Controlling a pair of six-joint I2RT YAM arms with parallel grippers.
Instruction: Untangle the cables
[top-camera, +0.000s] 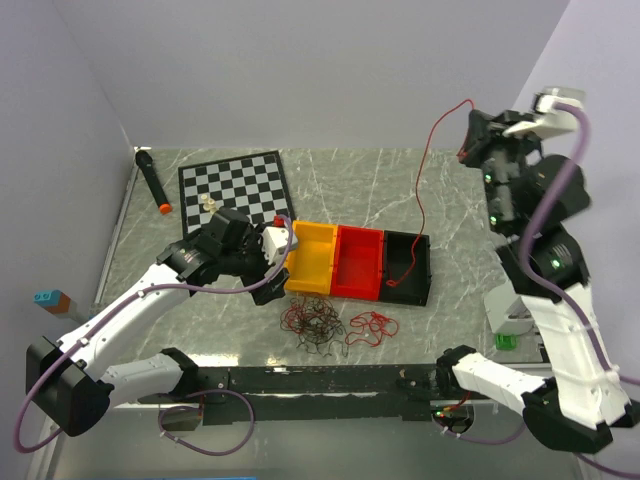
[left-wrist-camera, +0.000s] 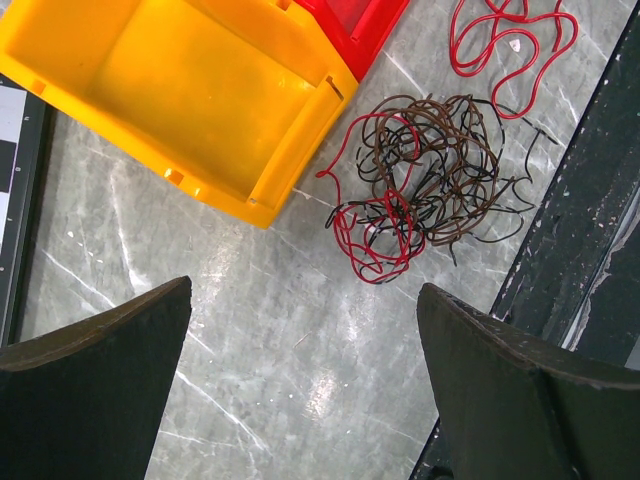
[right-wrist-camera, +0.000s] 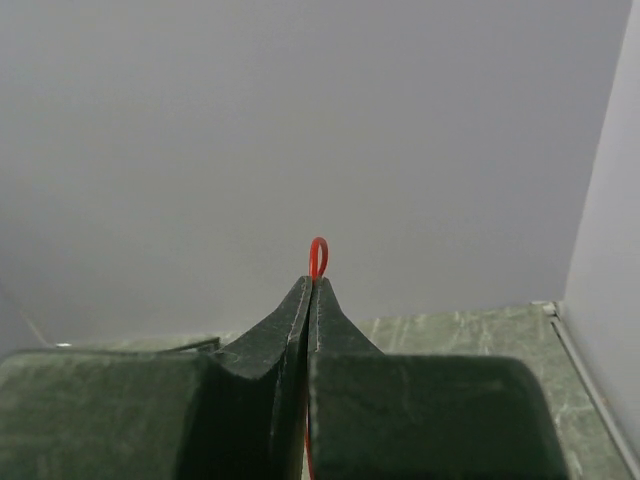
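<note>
Holding a thin red wire aloft, right gripper clamped.
Our left gripper gapes near the curly red-and-black wire tangle.

Tangled red and black cables near yellow bin, hand with fingers wide apart

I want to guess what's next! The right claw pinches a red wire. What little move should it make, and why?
Probably lower the right claw and let go: the red wire hangs clear of the tangle, its bottom end in the black bin.
</note>
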